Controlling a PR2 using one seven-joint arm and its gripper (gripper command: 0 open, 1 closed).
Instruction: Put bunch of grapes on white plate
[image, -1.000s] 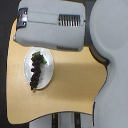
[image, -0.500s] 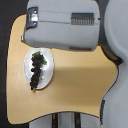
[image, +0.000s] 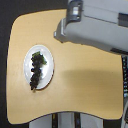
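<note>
The bunch of grapes (image: 35, 68) lies lengthwise on the white plate (image: 48, 57), its lower tip reaching the plate's rim, so the placing looks done. The plate sits toward the exterior view's left of the wooden counter (image: 85, 85). The arm (image: 95, 27) hangs well apart at upper right; its claw's state cannot be told.

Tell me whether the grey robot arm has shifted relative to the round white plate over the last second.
Yes. The grey robot arm moved toward the exterior view's right, away from the round white plate.
</note>
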